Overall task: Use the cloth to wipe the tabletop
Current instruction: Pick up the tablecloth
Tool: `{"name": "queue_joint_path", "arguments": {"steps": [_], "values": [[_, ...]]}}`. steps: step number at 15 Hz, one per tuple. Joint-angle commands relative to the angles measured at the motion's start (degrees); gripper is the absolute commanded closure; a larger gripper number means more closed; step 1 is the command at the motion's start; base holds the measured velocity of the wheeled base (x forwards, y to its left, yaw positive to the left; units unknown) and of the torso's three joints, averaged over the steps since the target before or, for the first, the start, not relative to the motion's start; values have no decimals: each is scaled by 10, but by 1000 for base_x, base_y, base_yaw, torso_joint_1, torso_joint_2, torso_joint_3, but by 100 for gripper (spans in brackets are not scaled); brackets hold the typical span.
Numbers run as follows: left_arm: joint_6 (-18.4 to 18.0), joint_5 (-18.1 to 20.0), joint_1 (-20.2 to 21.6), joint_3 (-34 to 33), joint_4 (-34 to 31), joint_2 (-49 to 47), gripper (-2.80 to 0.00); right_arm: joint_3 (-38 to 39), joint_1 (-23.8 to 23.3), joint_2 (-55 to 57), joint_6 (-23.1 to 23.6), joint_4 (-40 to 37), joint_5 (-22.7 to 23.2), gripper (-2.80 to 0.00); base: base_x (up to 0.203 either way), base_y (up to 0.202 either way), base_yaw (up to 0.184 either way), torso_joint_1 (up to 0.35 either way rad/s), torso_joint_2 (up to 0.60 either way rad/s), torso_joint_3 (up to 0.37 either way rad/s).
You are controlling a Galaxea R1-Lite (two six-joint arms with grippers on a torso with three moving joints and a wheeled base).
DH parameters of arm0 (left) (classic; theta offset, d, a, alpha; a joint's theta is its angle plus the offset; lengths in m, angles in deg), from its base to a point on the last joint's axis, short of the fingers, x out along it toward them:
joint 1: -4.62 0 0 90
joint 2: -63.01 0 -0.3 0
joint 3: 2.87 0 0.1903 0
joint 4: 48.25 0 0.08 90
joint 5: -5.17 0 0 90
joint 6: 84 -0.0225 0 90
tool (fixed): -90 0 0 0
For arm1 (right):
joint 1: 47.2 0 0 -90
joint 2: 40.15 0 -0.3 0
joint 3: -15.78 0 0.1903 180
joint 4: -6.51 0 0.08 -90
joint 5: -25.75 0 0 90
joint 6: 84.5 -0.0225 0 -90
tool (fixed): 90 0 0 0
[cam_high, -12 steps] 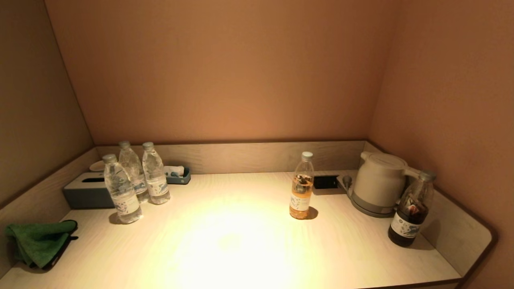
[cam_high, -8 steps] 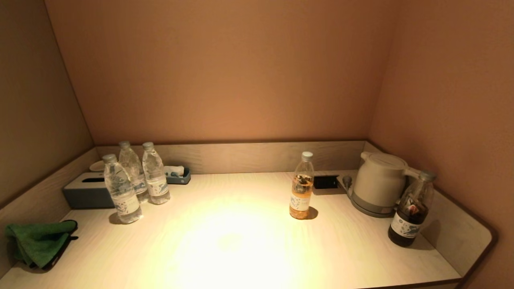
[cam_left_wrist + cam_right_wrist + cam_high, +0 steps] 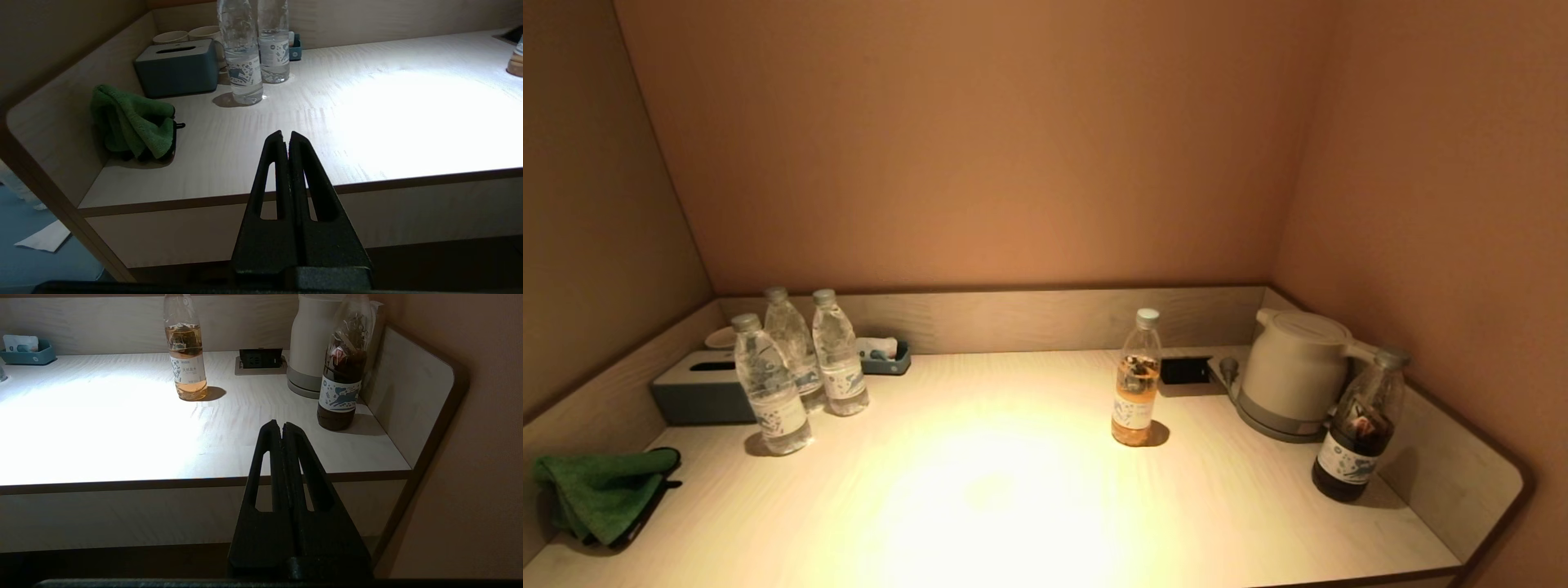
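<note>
A green cloth (image 3: 600, 490) lies crumpled at the near left of the pale wooden tabletop (image 3: 1013, 506), against the left side wall. It also shows in the left wrist view (image 3: 130, 120). My left gripper (image 3: 286, 134) is shut and empty, held before the table's front edge, to the right of the cloth. My right gripper (image 3: 282, 424) is shut and empty, before the front edge near the right end. Neither arm shows in the head view.
Three water bottles (image 3: 800, 367) and a grey tissue box (image 3: 698, 392) stand at back left, with a small blue tray (image 3: 886, 355). An orange drink bottle (image 3: 1137, 380) stands mid-table. A white kettle (image 3: 1294, 367), dark bottle (image 3: 1360, 425) and socket (image 3: 1184, 369) stand at right.
</note>
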Motion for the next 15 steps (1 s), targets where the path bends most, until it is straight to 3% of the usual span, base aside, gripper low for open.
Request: {"name": "queue_joint_path", "arguments": {"steps": [1, 3, 5, 10, 12, 15], "values": [[7, -12, 0, 19, -9, -2, 0, 0, 0, 1, 0, 0, 0, 0, 0, 0, 0, 0, 0, 0], [36, -31, 0, 49, -36, -26, 0, 0, 0, 1, 0, 0, 0, 0, 0, 0, 0, 0, 0, 0], [67, -65, 1, 126, -65, -121, 0, 0, 0, 1, -1, 0, 0, 0, 0, 0, 0, 0, 0, 0], [130, -202, 5, 264, -93, -401, 0, 0, 0, 1, 0, 0, 0, 0, 0, 0, 0, 0, 0, 0], [168, -254, 23, 310, -96, -535, 0, 0, 0, 1, 0, 0, 0, 0, 0, 0, 0, 0, 0, 0], [211, -298, 74, 379, -90, -718, 0, 0, 0, 1, 0, 0, 0, 0, 0, 0, 0, 0, 0, 0]]}}
